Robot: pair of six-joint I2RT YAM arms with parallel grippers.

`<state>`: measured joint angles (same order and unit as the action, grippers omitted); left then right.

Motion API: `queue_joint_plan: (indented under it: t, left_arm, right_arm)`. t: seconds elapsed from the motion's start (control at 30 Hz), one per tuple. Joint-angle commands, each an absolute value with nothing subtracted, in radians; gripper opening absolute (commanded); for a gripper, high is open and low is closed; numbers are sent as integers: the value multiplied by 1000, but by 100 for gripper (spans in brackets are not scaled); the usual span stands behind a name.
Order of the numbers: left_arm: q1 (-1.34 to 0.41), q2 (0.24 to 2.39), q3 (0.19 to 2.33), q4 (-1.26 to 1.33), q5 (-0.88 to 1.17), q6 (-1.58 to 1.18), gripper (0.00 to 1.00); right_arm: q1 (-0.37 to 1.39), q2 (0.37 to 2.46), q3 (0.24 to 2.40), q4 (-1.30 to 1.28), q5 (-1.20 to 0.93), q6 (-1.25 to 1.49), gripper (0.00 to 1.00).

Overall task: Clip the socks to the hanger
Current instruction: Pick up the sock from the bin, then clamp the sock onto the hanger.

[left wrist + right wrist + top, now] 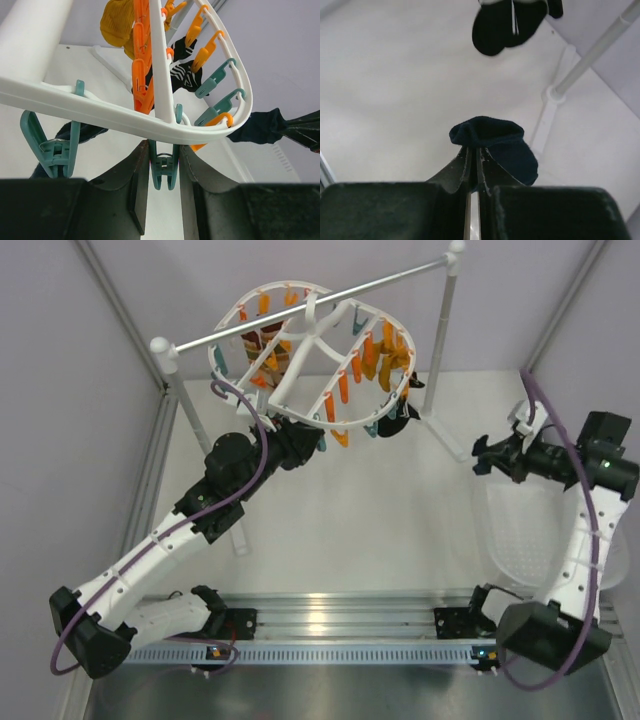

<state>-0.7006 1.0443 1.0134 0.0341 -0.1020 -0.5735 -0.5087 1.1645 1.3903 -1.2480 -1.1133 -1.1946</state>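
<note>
Hanging above white table [340, 525], hanger [298, 372]; lilac walls [60, 340].

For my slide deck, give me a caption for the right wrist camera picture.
Right gripper pinches a dark sock over the table, beside the stand's white post.

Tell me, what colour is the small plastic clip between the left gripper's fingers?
The small plastic clip is teal; the left wrist view shows it best.
</note>
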Motion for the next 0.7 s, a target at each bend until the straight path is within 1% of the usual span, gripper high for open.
queue_joint_plan:
  t: [0.0,0.03,0.07,0.1,0.13,0.17,0.2,0.27,0.3,0.4,0.67]
  left_arm:
    - [-686,1023,1035,98,-129,-584,0]
    - [-684,1023,1034,104,-129,-587,0]
    - [-684,1022,1029,106,-124,-594,0]
    - [-684,1022,1026,107,-121,-595,0]
    - [-686,1022,1025,110,-118,-601,0]
    - [-686,1022,1022,112,-114,-604,0]
    - [-686,1023,1020,113,-112,-607,0]
    - [-684,1023,1014,126,-107,-615,0]
    - [-686,1023,1014,129,-104,-617,0]
    - [-684,1025,1008,132,-95,-624,0]
    - [-684,1032,994,144,-81,-653,0]
  right_arm:
    - [-309,968,1158,-740,-1251,-695,0]
    - [-266,913,1076,-531,-1200,-365,0]
    - [-230,823,1005,-236,-1122,-269,0]
    - [-150,795,912,-148,-1086,-218,0]
    - [-94,779,888,-100,-1041,-189,0]
    - [-36,778,876,-83,-944,-196,0]
    - [82,788,867,-77,-902,-204,0]
    - [168,820,855,-19,-820,-180,0]
    - [248,833,848,-8,-787,-184,0]
    - [386,890,860,-8,-661,-216,0]
    - [598,1014,874,156,-485,-153,0]
